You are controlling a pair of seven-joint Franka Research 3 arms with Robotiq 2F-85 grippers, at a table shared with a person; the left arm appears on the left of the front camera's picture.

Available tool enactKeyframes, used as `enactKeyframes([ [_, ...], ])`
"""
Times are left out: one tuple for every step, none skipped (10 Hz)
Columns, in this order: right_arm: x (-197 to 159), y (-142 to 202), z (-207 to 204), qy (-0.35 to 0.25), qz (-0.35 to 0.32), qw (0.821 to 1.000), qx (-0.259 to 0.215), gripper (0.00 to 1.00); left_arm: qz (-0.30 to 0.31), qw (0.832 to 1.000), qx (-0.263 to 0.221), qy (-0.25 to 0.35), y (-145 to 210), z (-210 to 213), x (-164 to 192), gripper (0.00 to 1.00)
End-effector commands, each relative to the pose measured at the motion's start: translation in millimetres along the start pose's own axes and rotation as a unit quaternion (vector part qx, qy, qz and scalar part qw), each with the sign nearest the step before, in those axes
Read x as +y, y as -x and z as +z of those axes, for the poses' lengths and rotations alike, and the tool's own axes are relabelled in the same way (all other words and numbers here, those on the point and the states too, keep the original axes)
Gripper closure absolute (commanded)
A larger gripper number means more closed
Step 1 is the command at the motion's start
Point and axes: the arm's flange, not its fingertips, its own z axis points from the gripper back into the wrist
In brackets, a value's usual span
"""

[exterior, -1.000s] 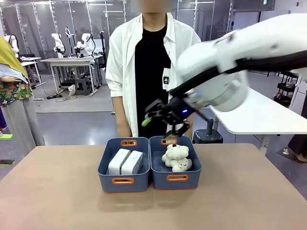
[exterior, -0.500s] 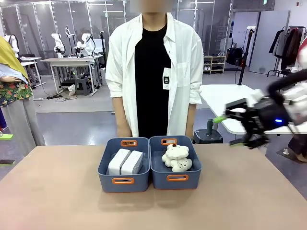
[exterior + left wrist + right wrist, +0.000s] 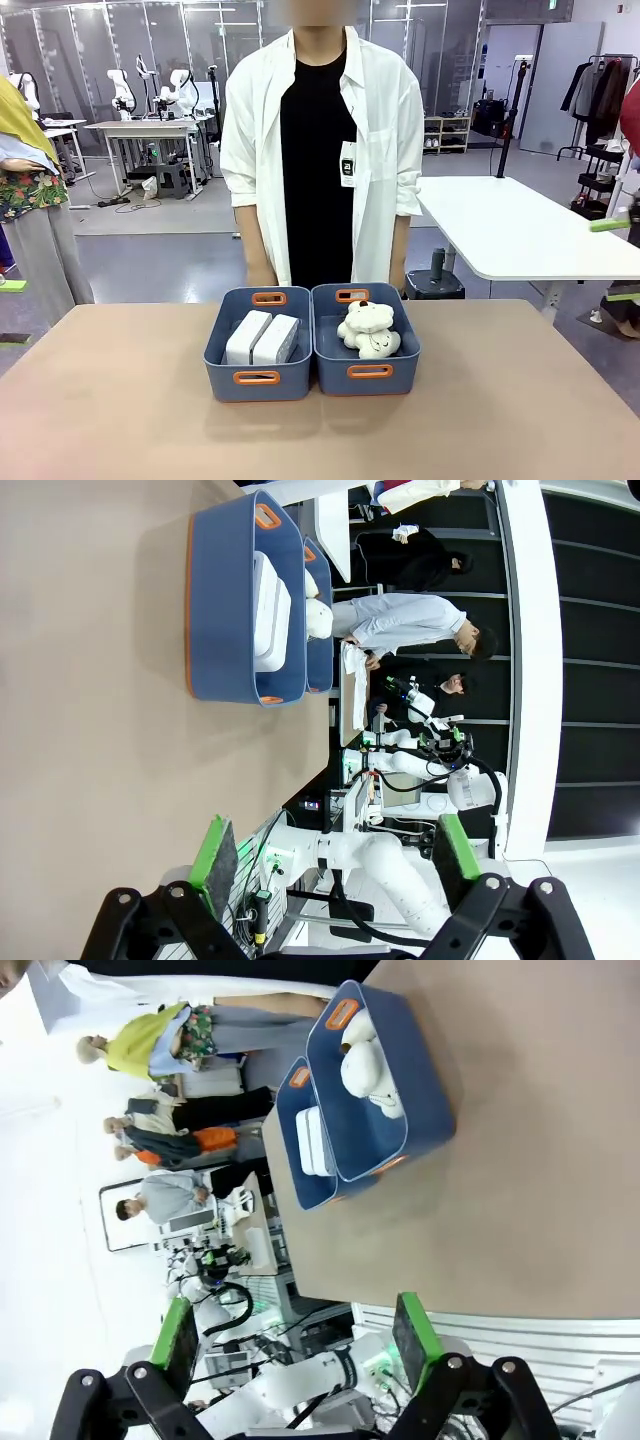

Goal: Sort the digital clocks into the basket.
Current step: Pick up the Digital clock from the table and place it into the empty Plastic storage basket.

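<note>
digital clocks (image 3: pixel 262 339) side by side, lower halves hidden inside basket (image 3: pixel 258 378)

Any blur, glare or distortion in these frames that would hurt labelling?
Front view: sharp and evenly lit, with soft shadows under the two blue bins. Left wrist view: rolled sideways, wide-angle bend, white clocks slightly washed out. Right wrist view: also sideways, background overexposed at left, plush toys bright but readable.

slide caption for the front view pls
Two digital clocks lie side by side in the left basket; plush toys fill its twin.
</note>
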Motion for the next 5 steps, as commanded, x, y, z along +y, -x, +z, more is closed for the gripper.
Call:
enactKeyframes([
  [-24.9,11.3,-1.7,-0.02,-0.012,1.0,0.019,0.0,0.007,1.0,0.002,0.003,2.3,2.8,-5.6,0.0],
  [-32.2,6.7,-8.1,-0.007,-0.029,0.999,0.036,0.0,0.007,1.0,0.002,0.003,2.3,2.8,-5.6,0.0],
  [-35.2,1.3,-19.5,-0.008,-0.033,0.998,0.046,0.0,0.007,1.0,0.002,0.003,2.3,2.8,-5.6,0.0],
  [-16.2,-2.7,6.1,-0.012,-0.027,0.999,0.02,0.0,0.007,1.0,0.002,0.003,2.3,2.8,-5.6,0.0],
  [-16.2,-2.7,6.1,-0.012,-0.027,0.999,0.02,0.0,0.007,1.0,0.002,0.003,2.3,2.8,-5.6,0.0],
])
